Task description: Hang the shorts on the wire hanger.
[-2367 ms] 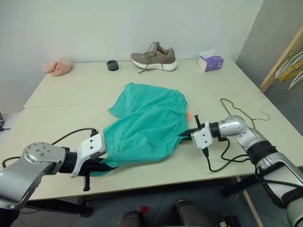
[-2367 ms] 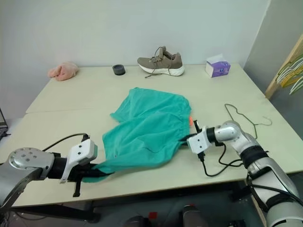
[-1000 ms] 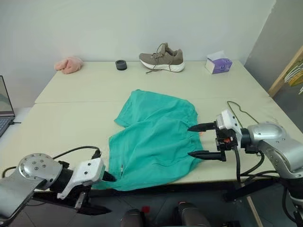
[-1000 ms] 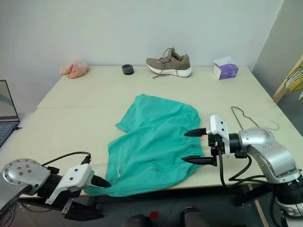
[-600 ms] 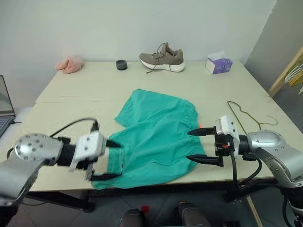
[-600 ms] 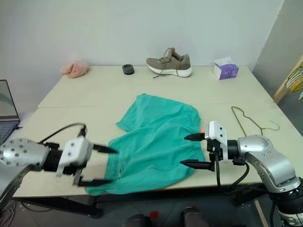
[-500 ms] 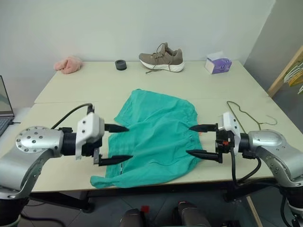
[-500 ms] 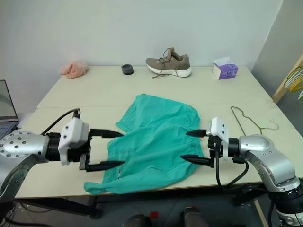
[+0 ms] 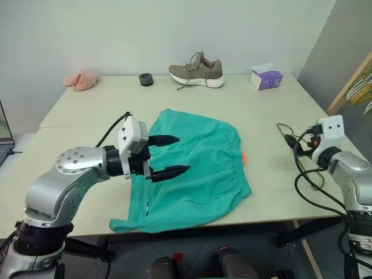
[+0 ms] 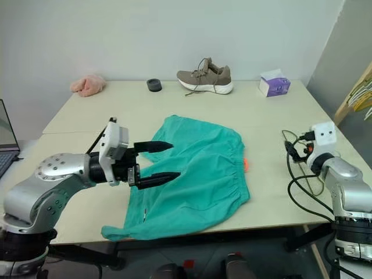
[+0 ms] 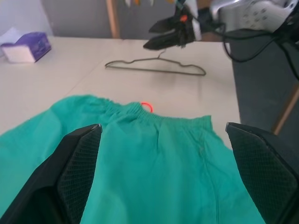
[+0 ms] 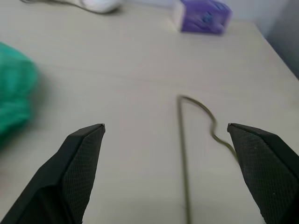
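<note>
Both grippers stand wide with nothing in them. Half a second ago the right gripper [image 11: 174,31] hovered at the shorts' [image 9: 195,168] waistband; it has swung out to the desk's [image 9: 87,110] right edge, over the wire hanger [image 12: 183,154] lying flat there. Meanwhile the left gripper [image 9: 172,156] has risen and moved in over the shorts' left side. Untouched, the shorts lie spread near the desk's front edge, middle.

Even soft light, faint shadows — wrist views blurred
</note>
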Tool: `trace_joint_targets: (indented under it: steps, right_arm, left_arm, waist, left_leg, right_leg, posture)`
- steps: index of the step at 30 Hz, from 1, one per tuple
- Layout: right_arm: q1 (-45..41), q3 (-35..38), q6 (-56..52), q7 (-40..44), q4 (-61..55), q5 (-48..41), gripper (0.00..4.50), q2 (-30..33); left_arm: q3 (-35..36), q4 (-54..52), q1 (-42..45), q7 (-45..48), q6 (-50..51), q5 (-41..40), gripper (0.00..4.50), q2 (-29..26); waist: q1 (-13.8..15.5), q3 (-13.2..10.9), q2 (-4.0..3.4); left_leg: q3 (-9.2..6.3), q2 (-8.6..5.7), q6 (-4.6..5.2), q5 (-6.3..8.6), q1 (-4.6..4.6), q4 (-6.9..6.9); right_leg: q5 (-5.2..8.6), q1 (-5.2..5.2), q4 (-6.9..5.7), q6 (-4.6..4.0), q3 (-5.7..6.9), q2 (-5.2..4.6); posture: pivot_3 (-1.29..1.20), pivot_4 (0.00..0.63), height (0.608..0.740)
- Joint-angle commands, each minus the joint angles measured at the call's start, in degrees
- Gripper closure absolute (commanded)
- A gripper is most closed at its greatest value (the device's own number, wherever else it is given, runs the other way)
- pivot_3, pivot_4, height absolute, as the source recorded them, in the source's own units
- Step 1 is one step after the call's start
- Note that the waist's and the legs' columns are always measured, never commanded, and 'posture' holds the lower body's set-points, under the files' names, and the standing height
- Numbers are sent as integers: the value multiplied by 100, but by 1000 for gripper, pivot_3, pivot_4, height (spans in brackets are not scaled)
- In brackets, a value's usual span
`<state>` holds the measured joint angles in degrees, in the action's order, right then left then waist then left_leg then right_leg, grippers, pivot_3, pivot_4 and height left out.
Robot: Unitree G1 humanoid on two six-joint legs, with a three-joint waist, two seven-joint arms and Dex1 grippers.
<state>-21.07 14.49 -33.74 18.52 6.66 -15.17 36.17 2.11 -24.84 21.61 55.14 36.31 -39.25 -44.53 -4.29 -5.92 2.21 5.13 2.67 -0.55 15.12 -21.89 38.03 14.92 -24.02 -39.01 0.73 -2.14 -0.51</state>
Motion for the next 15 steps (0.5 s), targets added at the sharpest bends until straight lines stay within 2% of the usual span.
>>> trace_joint_targets:
  steps: [1, 5, 11, 15]
  right_arm:
    - [-303, 177, -196, -358, 654, 262, 20, 142]
    - [-618, 249, -427, -335, 1447, 239, 20, 229]
    - [-934, -124, -687, 214, 2578, 371, 20, 361]
    - [-1035, -621, -680, 694, 3071, 614, 961, 450]
  left_arm:
    - [-255, 10, 328, 183, -68, 38, 0, 111]
    - [-433, 104, 483, 357, -168, 154, 0, 143]
    - [-535, 227, 578, 521, -311, 314, 0, 193]
    - [-556, 248, 602, 586, -360, 384, 0, 221]
  waist:
    - [-67, -1, -1]
    - [-186, -4, -6]
    - [-325, -5, -8]
    - [-372, -5, -6]
  left_leg:
    - [0, 0, 0, 0, 0, -1]
    - [1, -2, 0, 0, 0, -4]
    - [-3, 2, 0, 1, 1, -10]
    - [-8, 2, -2, 2, 3, -9]
  right_leg:
    - [0, 0, 0, 0, 0, 1]
    - [0, -2, 4, -1, -11, 11]
    - [13, -2, 7, 18, -10, 25]
    - [14, 3, 10, 19, -8, 26]
  posture:
    - [-149, 100, 740]
    - [-150, 102, 740]
    - [-151, 105, 740]
    - [-151, 105, 740]
